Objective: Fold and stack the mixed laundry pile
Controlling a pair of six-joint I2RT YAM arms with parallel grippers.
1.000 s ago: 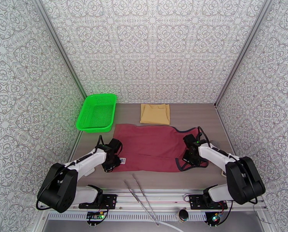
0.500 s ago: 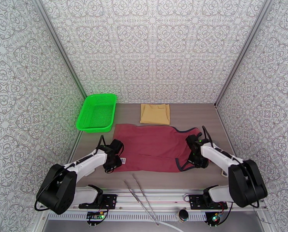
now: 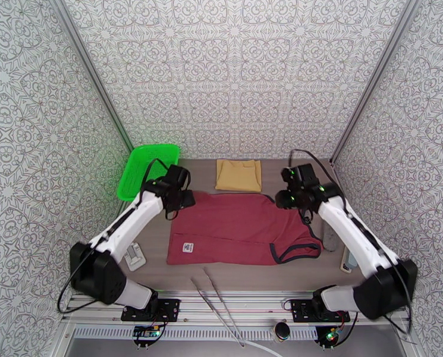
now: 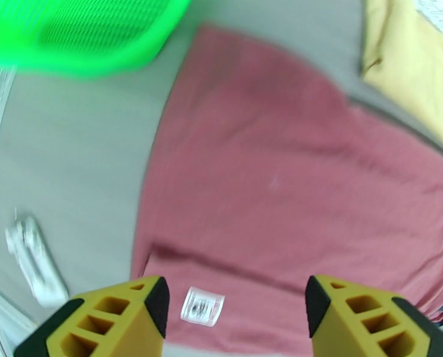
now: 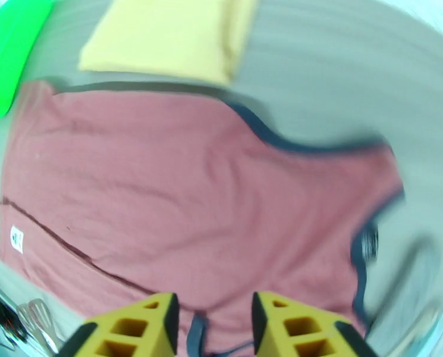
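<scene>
Metal tongs [image 3: 218, 304]: they lie at the near edge of the surface [image 3: 239, 270], just in front of the tank top.
Small white thing [image 3: 135, 256]: it sits on the left side, near the tank top's near left corner but not touching it. I cannot tell what it is.
Maroon tank top [image 3: 239, 224]: it lies spread out flat in the middle of the surface. Its straps point to the right.
White label [image 3: 189, 247]: it is on the tank top, close to the near left corner.
Navy trim [image 3: 292, 254]: it runs around the arm holes on the right side.
Left end effector [image 4: 236, 310]: it hangs above the far left corner of the tank top. Its yellow fingers [image 4: 123, 319] are spread wide with nothing between them.
Right end effector [image 5: 212, 325]: it hangs above the far right corner, over the straps. Its fingers are a little apart and pinch nothing.
Tan cloth [image 3: 239, 175]: it lies folded at the back, just past the tank top's far edge.
Green basket [image 3: 135, 168]: it sits in the far left corner, beside the tan cloth but apart from it.
</scene>
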